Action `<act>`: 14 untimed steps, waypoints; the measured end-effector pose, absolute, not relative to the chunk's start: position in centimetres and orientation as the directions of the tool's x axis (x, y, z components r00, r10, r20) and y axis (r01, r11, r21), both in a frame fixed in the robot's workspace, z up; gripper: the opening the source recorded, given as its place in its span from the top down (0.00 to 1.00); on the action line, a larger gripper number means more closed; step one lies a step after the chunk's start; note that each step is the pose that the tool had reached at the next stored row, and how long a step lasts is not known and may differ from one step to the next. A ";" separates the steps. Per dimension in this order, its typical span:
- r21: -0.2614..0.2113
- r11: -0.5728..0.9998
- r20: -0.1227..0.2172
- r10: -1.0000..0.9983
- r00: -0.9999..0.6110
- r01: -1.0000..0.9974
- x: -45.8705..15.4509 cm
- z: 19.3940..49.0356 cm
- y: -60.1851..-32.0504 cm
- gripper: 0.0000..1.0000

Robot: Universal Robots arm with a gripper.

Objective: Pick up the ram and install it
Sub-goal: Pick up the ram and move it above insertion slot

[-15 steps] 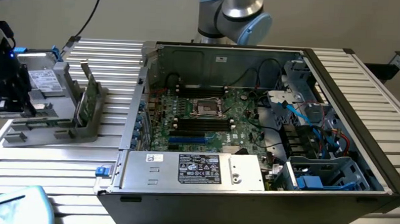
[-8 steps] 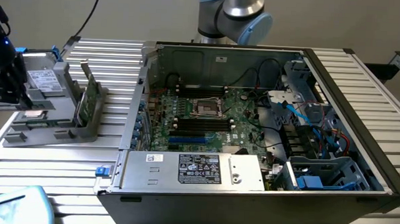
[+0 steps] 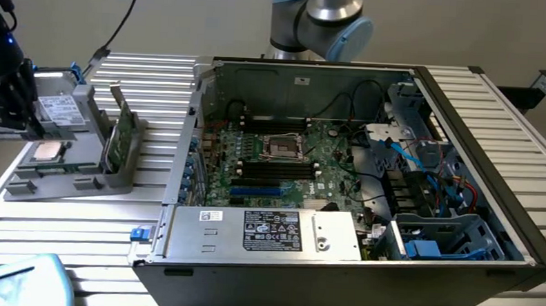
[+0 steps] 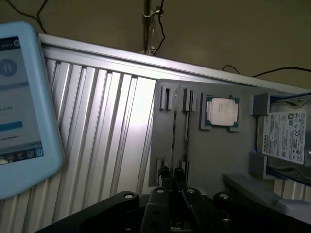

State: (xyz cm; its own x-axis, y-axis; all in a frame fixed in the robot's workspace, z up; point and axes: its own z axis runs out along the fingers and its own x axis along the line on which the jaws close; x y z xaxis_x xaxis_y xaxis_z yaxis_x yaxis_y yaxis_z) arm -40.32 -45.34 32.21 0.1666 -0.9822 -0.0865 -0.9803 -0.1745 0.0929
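Claw point(image 4: 172, 174) clenched on ram stick, near ram point(image 4: 175, 127) upright in grey holder point(image 4: 214, 150), drive label point(image 4: 285, 137) unreadable

Resting on grey moulded plastic holder tray point(image 3: 69, 185) point(image 4: 214, 155): square silver-topped processor chip point(image 3: 49, 150) point(image 4: 222, 111) and boxy grey drive with white label point(image 3: 58, 109) point(image 4: 286, 136). Beneath the tray, slatted aluminium table point(image 3: 67, 227) point(image 4: 97, 126). Just beside the tray, toward the exterior view's right, open dark tower computer case point(image 3: 341, 287) lying on its side, green motherboard point(image 3: 282, 171) and silver labelled power supply point(image 3: 260, 232) inside. Well apart from the tray, light-blue-edged tablet point(image 3: 14, 283) point(image 4: 19, 111).
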 end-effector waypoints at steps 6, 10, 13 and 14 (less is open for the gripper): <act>0.110 -0.175 -0.094 -0.982 0.165 -0.978 -39.1 33.8 -45.5 0.86; 0.115 -0.176 -0.101 -0.981 0.164 -0.978 -38.5 34.6 -45.5 0.86; 0.118 -0.176 -0.106 -0.981 0.164 -0.977 -38.0 35.4 -45.5 0.86; 0.118 -0.176 -0.107 -0.981 0.164 -0.977 -37.9 35.7 -45.5 0.86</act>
